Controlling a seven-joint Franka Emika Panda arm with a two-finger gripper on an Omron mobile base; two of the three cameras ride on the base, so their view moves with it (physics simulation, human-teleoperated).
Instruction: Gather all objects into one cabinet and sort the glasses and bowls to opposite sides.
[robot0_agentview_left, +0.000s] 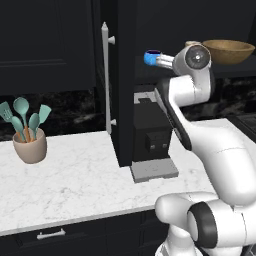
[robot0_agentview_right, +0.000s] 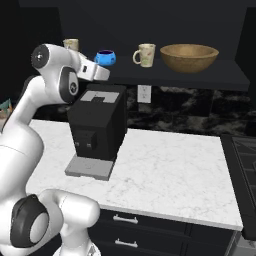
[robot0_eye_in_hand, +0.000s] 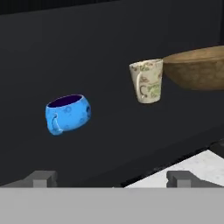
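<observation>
While the gripper (robot0_eye_in_hand: 111, 178) hangs spread and empty | blue bowl (robot0_eye_in_hand: 67, 113) apart ahead | cup (robot0_eye_in_hand: 147, 81) beside wooden bowl (robot0_eye_in_hand: 197, 70)

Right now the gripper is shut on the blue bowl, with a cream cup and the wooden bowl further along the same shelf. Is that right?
Not quite. The gripper is open and holds nothing: in the hand view its fingertips stand wide apart, short of the blue bowl, which sits free on the shelf. The rest holds: the right base view shows the cream cup and wooden bowl further along.
</observation>
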